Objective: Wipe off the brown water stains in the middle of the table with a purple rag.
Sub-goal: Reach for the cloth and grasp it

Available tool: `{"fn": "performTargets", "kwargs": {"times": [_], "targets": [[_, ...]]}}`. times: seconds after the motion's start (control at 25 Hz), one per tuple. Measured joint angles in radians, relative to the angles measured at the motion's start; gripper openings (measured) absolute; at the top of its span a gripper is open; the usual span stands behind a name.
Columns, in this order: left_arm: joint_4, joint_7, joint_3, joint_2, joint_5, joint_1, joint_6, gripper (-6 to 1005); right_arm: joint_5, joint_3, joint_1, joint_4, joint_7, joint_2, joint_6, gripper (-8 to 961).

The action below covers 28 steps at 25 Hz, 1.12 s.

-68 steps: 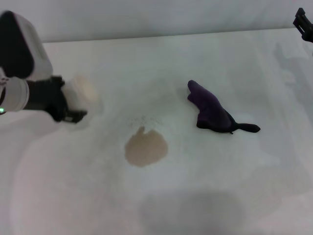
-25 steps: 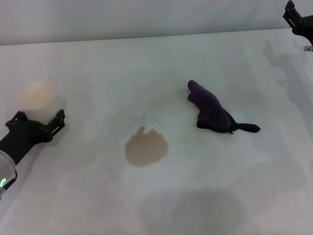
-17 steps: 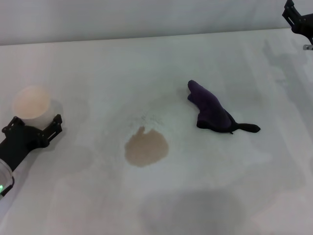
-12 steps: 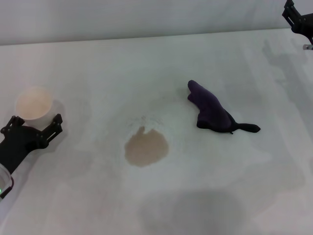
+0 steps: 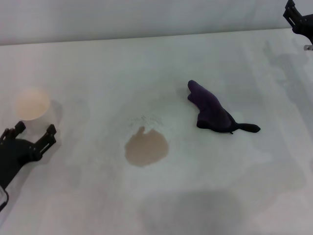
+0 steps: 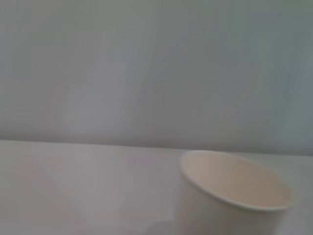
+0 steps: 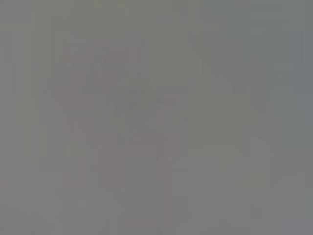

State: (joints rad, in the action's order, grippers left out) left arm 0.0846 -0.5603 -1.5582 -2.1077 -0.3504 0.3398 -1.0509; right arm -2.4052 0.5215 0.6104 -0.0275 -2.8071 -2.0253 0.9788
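Head view, L to R: paper cup (image 5: 32,104) now stands alone on the table (image 5: 98,63), well left of the brown water stains (image 5: 146,149). Left gripper (image 5: 29,134) has let it go and pulled back toward the robot, fingers spread, nothing held, just near side of cup. Means the cup job looks over and the wipe hasn't begun. Stain is one flat tan blotch w/ small peak on its far edge, untouched, edges crisp. Purple rag (image 5: 213,112) lies right of the stain & a bit farther back, apart from it: dark lumpy cloth, thin tail pointing away from the stain. Right gripper (image 5: 299,20) sits far right of the stain at the table's back corner; can't tell its fingers. Rag pickup prob. next.
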Motion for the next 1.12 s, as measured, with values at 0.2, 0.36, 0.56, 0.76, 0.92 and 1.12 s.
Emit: {"fn": "performTargets", "kwargs": {"times": [0.2, 0.36, 0.56, 0.76, 0.92, 1.12], "targets": [[0.001, -0.023, -0.038, 0.0, 0.003, -0.058, -0.106, 887, 0.001, 0.052, 0.0, -0.003, 0.052, 0.002, 0.002, 857], [0.001, -0.033, -0.046, 0.0, 0.004, -0.097, -0.199, 886, 0.002, 0.194, 0.001, -0.045, 0.207, 0.01, -0.005, 857], [0.001, -0.056, -0.041, 0.003, 0.006, -0.128, -0.321, 886, 0.015, 0.555, -0.032, -0.247, 0.464, 0.022, -0.097, 857], [0.001, -0.067, -0.041, 0.007, 0.063, -0.139, -0.395, 887, 0.318, 0.818, -0.057, -0.541, 0.843, 0.061, -0.261, 855], [0.001, -0.063, -0.038, 0.011, 0.144, -0.135, -0.398, 887, 0.975, 0.861, -0.015, -0.775, 1.397, 0.09, -0.194, 853], [0.001, -0.062, -0.038, 0.017, 0.238, -0.131, -0.4, 887, 1.396, 0.838, -0.025, -0.981, 1.701, 0.059, -0.059, 850]]}}
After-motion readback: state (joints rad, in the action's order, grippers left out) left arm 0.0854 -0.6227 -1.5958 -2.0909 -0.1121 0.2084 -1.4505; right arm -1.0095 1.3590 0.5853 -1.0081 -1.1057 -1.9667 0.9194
